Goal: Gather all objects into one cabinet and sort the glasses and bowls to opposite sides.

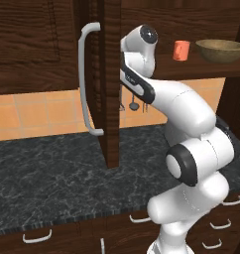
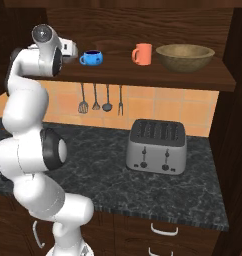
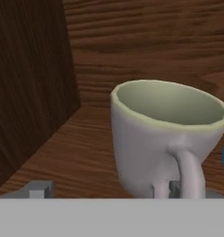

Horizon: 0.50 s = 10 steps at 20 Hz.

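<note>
A pale grey-green mug (image 3: 155, 139) stands upright on the wooden cabinet shelf (image 3: 81, 152), its handle turned towards me. My gripper (image 3: 106, 189) is open and low in front of it, with one fingertip (image 3: 37, 189) off to the left and the other by the mug's handle. In the right base view my hand (image 2: 68, 48) reaches onto the left end of the shelf (image 2: 143, 74). Along it to the right stand a blue mug (image 2: 93, 58), an orange-red cup (image 2: 142, 54) and a wide tan wooden bowl (image 2: 185, 56). The cabinet door (image 1: 112, 84) stands open.
The door's curved grey handle (image 1: 85, 79) hangs left of my arm. A cabinet side wall (image 3: 30, 83) rises close to the mug's left. A silver toaster (image 2: 157, 146) sits on the dark stone counter (image 2: 108, 170). Metal utensils (image 2: 100, 97) hang on the tiled wall.
</note>
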Available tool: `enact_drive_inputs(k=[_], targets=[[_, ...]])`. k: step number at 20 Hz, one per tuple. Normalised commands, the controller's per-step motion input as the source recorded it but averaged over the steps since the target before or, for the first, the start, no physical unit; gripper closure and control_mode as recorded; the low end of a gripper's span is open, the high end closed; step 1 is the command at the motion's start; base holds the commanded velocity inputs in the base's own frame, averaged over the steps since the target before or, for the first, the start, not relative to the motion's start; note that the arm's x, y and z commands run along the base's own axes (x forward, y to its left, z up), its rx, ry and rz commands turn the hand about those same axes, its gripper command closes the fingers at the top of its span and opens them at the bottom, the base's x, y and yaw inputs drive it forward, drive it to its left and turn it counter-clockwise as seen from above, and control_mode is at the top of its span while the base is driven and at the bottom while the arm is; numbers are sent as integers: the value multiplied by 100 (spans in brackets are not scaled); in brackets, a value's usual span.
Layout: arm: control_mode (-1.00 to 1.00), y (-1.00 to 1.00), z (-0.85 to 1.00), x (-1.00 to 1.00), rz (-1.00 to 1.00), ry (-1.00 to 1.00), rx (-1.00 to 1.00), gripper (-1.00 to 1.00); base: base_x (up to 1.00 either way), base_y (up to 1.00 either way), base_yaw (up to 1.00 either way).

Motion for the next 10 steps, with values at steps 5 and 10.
enact_drive_inputs(k=[5,10], targets=[[-100,0,-19,-8,0,0,0,-100,0,0,0],[-100,0,-11,0,0,1,0,-100,0,0,0]])
